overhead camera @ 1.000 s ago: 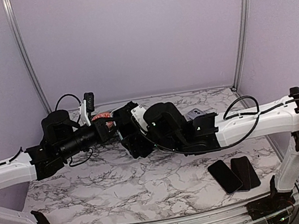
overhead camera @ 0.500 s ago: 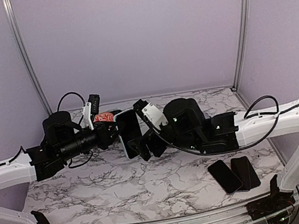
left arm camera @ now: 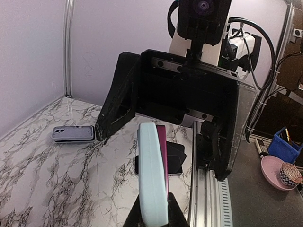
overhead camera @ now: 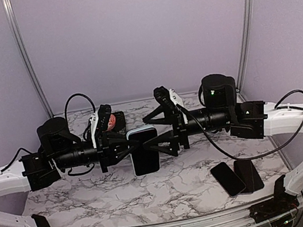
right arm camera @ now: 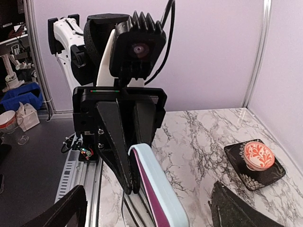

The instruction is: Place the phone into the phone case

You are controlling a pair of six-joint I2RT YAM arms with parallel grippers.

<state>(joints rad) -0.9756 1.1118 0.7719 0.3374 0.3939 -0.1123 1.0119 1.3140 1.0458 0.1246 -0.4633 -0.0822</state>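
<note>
the phone point(overhead camera: 146, 160) sat in its pale blue phone case point(overhead camera: 140, 132), held above the table's point(overhead camera: 96, 198) middle. the left gripper point(overhead camera: 127, 148) was clamped on its left edge; the right gripper point(overhead camera: 160, 141) stood spread wide, gripping nothing, just right of it.

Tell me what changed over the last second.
The right gripper swung out rightward to face the left gripper, and the cased phone now hangs upright between both, moved toward table centre. The two dark phones near the right base stayed put.
</note>
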